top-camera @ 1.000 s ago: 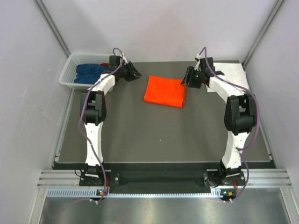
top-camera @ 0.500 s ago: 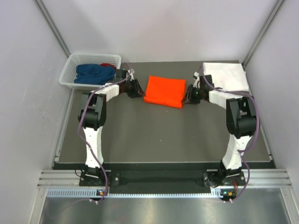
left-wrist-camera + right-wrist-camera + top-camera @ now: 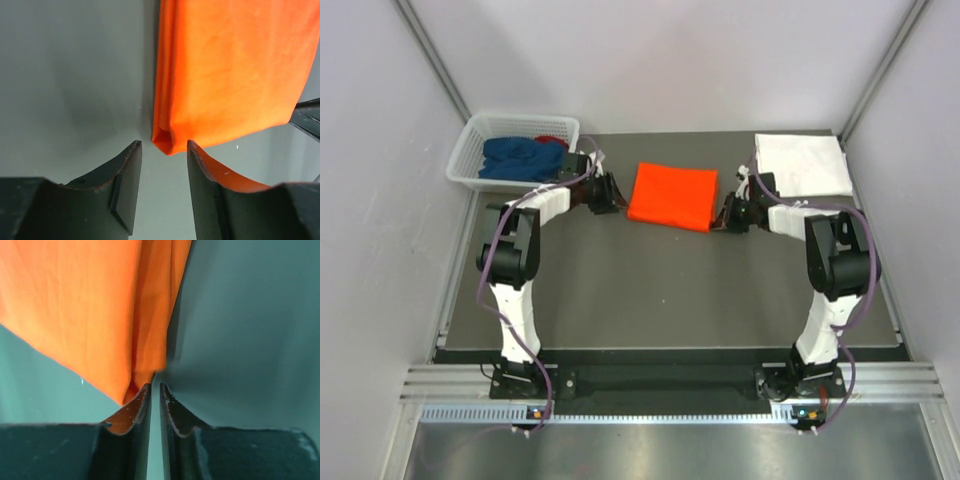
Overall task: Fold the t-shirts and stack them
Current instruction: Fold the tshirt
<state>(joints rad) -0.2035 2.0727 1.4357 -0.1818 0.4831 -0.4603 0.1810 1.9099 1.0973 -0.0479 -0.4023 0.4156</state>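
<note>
Folded orange t-shirt flat on bench, far centre. Left end effector open at its near-left corner; right end effector pinched nearly closed, empty, tips at near-right corner.

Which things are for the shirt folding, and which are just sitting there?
For the job: orange t-shirt, white folded shirt, basket of blue clothes, left gripper, right gripper.
Just there: grey table, metal rail.
</note>
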